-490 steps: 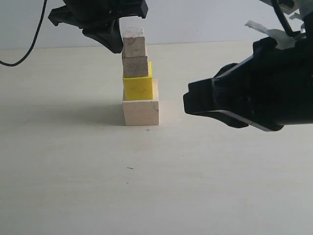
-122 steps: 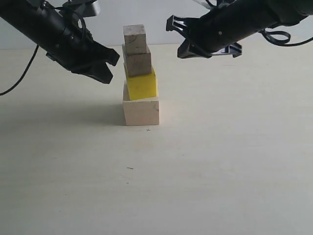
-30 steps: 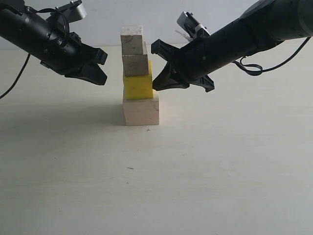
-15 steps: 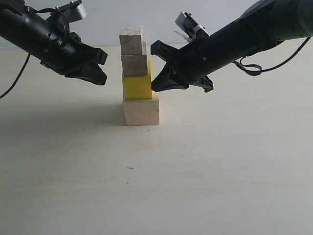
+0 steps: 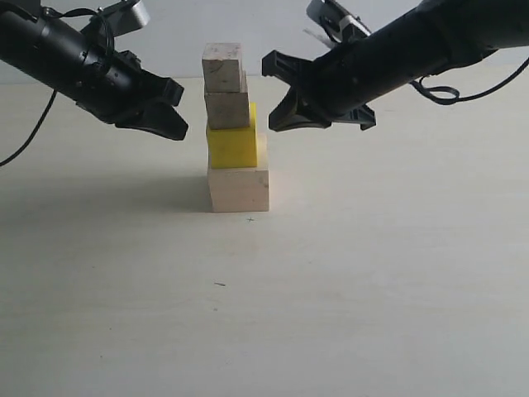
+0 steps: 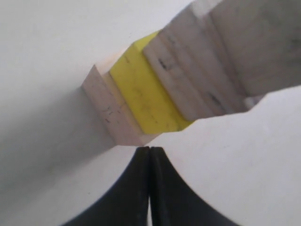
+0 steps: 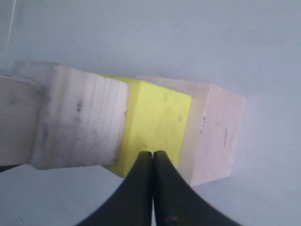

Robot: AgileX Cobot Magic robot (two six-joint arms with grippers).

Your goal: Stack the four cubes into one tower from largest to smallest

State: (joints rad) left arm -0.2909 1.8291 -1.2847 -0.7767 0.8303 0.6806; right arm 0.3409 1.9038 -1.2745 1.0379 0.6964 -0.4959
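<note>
Tower stands mid-table, all four cubes stacked: big pale cube at the base, yellow cube on it, grained cube next, small cube on top. The upper three sit toward the left of the base, not centred. A strip of yellow shows to the right of the grained cube; I cannot tell whether that is the top face or a twist in the stack

Left gripper hangs left of the tower at grained-cube height, clear of it, jaws pressed together with nothing between them. My left wrist view confirms the closed tips; there the small cube runs off the frame edge

Right gripper hangs just right of the tower, also clenched on nothing. From outside I see a thin gap to the cubes. In the right wrist view the closed tips overlap the yellow cube, so I cannot judge contact from it. The small cube is cut off there too

Both arms leave the frame at the upper corners. Grain and marks on the cubes are visible in both wrist views
</note>
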